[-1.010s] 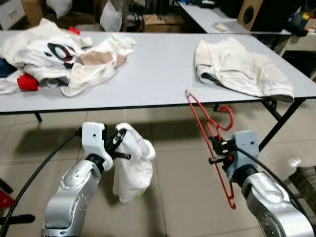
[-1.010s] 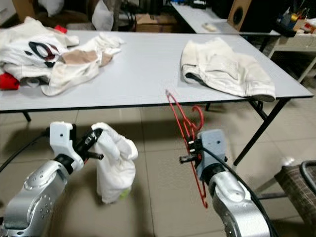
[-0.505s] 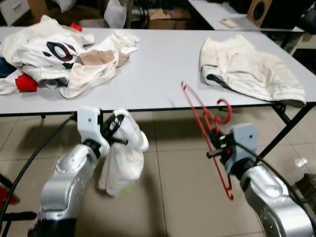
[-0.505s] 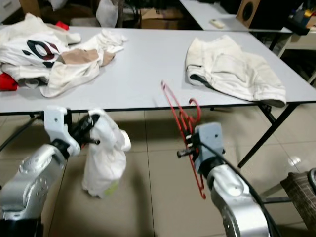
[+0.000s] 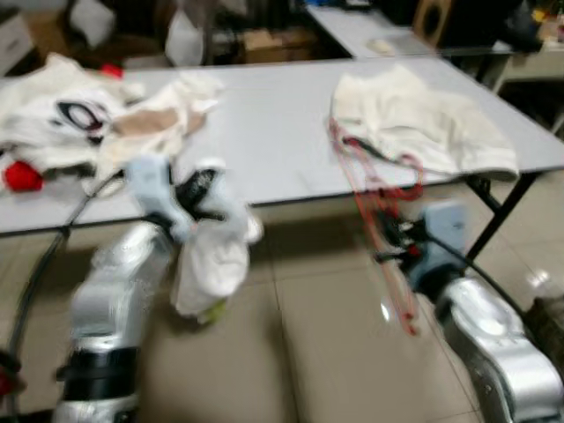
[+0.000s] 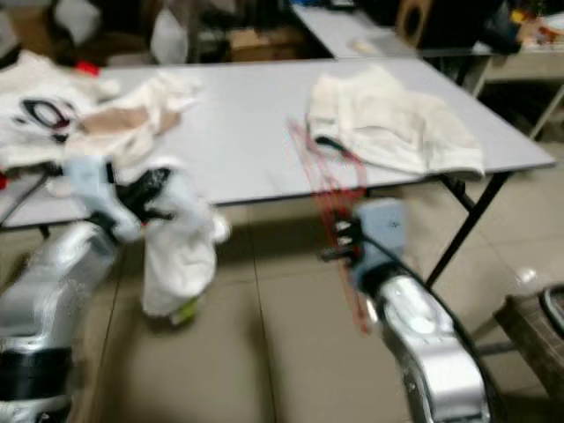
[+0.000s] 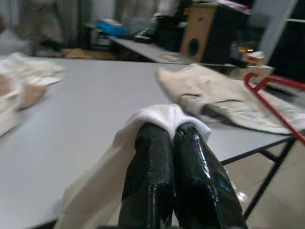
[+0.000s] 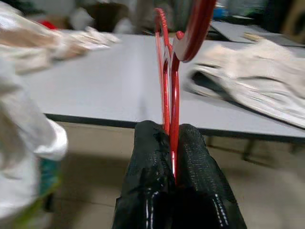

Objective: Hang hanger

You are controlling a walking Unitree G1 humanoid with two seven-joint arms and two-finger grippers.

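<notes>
Both arms rise toward the desk (image 5: 282, 132) as the head camera swings and blurs the scene. The left end effector (image 5: 196, 189) now lifts its white garment (image 5: 211, 256) up against the desk's front edge, where a second ago it hung lower over the floor. The right end effector (image 5: 392, 242) carries the red hanger (image 5: 374, 203) higher, its top now overlapping the cream garment (image 5: 414, 119) on the desk.
</notes>
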